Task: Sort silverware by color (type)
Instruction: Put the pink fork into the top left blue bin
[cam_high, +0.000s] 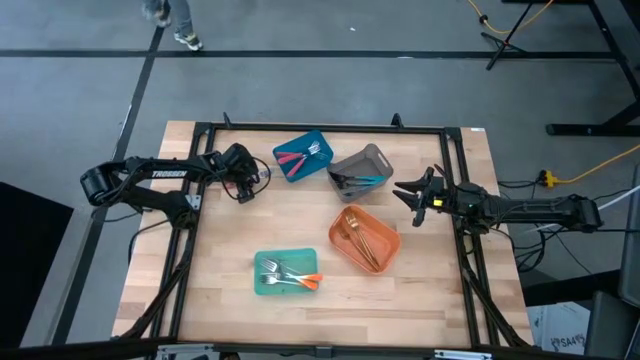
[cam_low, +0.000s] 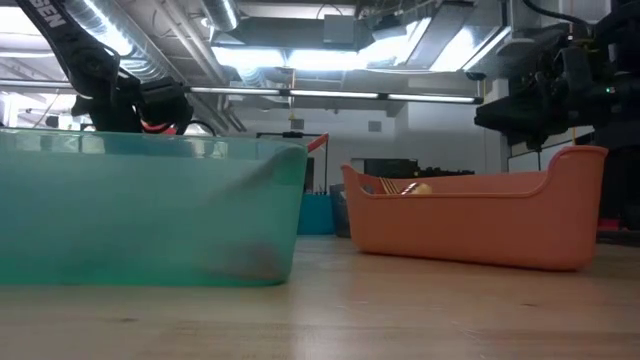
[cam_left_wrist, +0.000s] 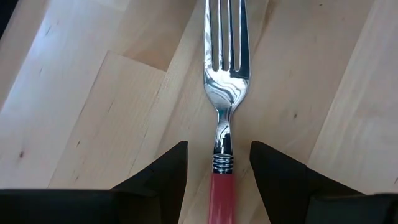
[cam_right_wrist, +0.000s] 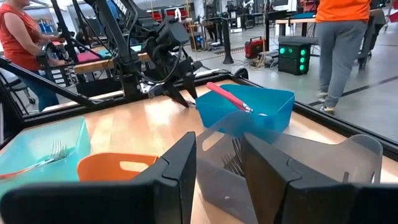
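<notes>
A fork (cam_left_wrist: 227, 93) with silver tines and a pink-red handle lies flat on the wooden table, its tines pointing away from my left gripper (cam_left_wrist: 217, 152). That gripper is open and points steeply down, one finger on each side of the top of the handle with bare gaps between. In the high view it sits at the table's far left (cam_high: 243, 190), next to the blue bin (cam_high: 303, 156). My right gripper (cam_right_wrist: 219, 146) stands open and level above the table's right side (cam_high: 405, 193), holding nothing.
The blue bin holds pink-handled forks. A grey bin (cam_high: 360, 170) holds blue-handled pieces, an orange bin (cam_high: 365, 238) holds gold ones, and a teal bin (cam_high: 285, 272) near the front holds orange-handled forks. Bare wood lies at the table's left and front. People stand beyond the table (cam_right_wrist: 339, 37).
</notes>
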